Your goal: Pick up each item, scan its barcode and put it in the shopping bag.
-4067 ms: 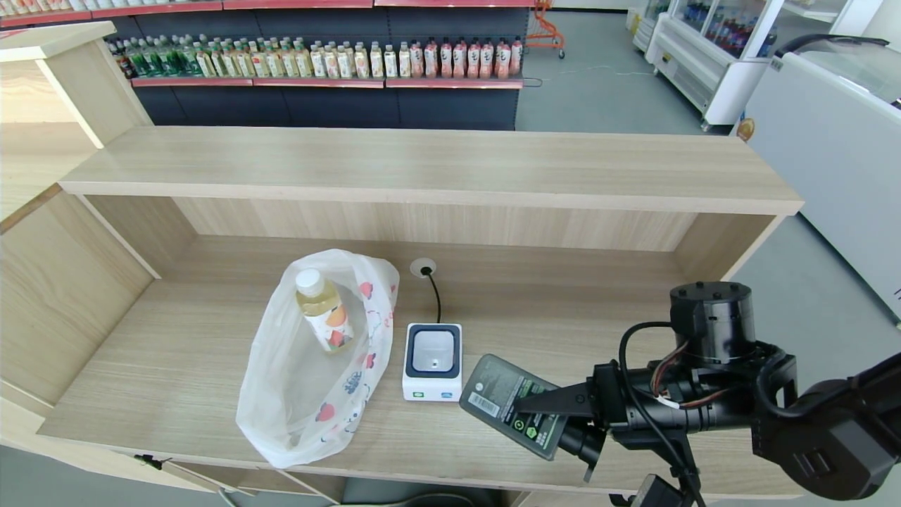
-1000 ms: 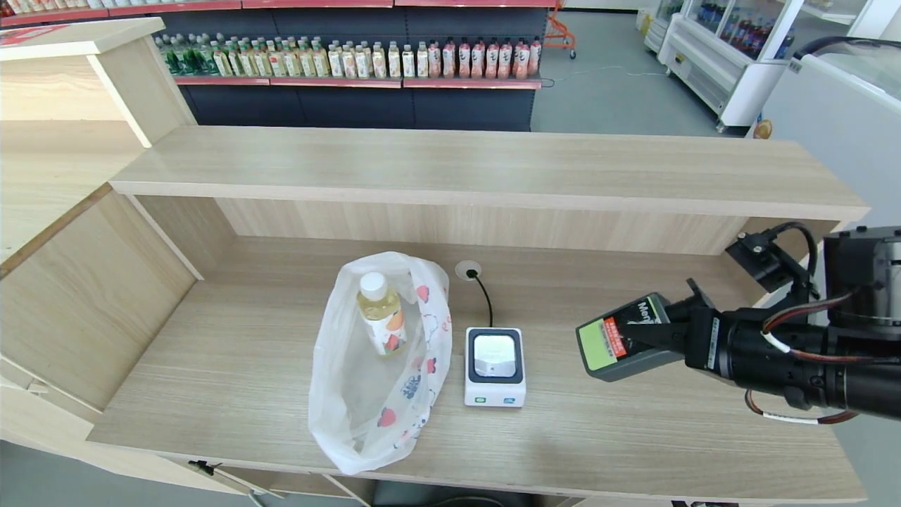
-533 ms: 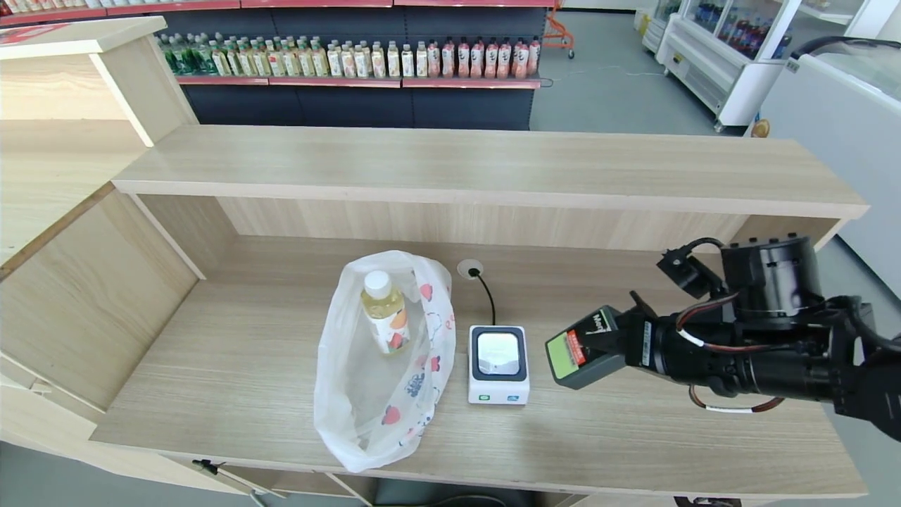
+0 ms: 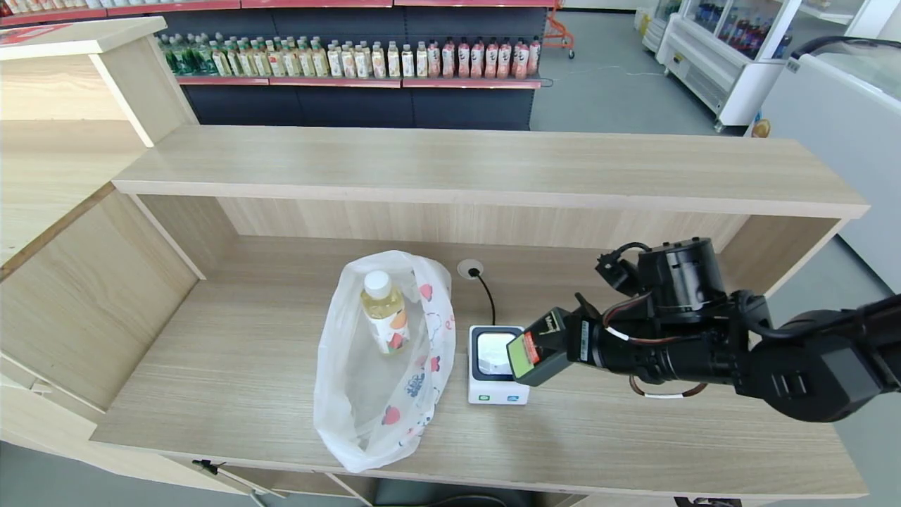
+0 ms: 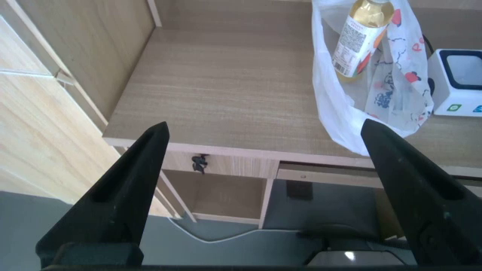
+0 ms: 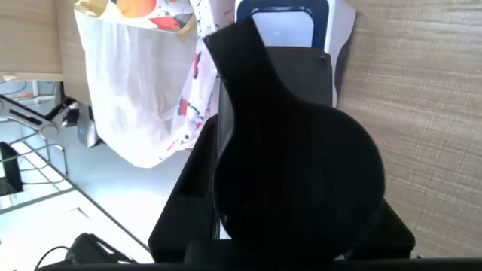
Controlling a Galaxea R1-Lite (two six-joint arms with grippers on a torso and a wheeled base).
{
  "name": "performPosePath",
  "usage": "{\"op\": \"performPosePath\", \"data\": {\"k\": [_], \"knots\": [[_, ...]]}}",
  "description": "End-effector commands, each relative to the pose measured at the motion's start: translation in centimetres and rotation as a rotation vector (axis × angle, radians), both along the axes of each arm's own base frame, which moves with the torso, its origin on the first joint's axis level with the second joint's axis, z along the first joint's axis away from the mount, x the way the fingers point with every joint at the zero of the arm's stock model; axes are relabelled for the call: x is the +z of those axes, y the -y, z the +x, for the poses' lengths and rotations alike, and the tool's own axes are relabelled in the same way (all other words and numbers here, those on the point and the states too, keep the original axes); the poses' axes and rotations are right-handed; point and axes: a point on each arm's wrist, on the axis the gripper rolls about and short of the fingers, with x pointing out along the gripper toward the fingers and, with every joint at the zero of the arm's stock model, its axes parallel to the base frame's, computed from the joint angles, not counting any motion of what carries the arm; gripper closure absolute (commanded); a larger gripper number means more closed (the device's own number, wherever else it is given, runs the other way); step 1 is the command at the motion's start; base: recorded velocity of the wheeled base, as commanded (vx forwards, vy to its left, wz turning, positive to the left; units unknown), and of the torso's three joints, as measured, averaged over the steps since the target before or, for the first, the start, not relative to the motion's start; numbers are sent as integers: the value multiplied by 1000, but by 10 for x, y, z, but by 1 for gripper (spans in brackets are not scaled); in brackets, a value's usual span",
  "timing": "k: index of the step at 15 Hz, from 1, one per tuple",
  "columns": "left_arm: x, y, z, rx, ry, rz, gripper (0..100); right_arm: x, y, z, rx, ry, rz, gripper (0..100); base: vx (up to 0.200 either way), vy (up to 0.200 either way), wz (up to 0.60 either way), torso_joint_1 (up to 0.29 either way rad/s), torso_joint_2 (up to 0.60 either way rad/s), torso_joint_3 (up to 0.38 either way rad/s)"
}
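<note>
Clamping a dark box (image 4: 538,350) between its fingers, the right hand (image 4: 571,336) holds it in the air just over the right edge of the white barcode scanner (image 4: 489,387). The box's green end face (with a small red sticker on it) is turned toward the shopping bag (image 4: 352,394). The scanner sits on the wooden tabletop (image 4: 633,436) just beside the bag, and its black cable (image 4: 486,299) runs back to a round grommet (image 4: 470,268). The bag is white plastic with red and blue prints and lies open. A bottle of yellowish drink (image 4: 383,313) with a white cap leans inside it. The left hand (image 5: 263,188) hangs out past the tabletop's near edge, its two fingers (image 5: 113,203) spread wide apart.
</note>
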Motion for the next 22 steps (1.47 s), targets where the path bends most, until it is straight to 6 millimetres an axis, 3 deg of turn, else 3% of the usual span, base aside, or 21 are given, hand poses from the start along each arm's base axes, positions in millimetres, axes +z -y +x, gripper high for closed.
{"op": "performPosePath", "data": {"k": [1,8,22], "knots": [[0,0,0,0,0,-1,0,-16,-12,15,-4,-12,-45,100,0,0,0,0,0,0],[0,0,0,0,0,-1,0,-25,-39,33,55,32,-63,100,0,0,0,0,0,0],[0,0,0,0,0,-1,0,-33,-51,46,52,43,-75,100,0,0,0,0,0,0]]}}
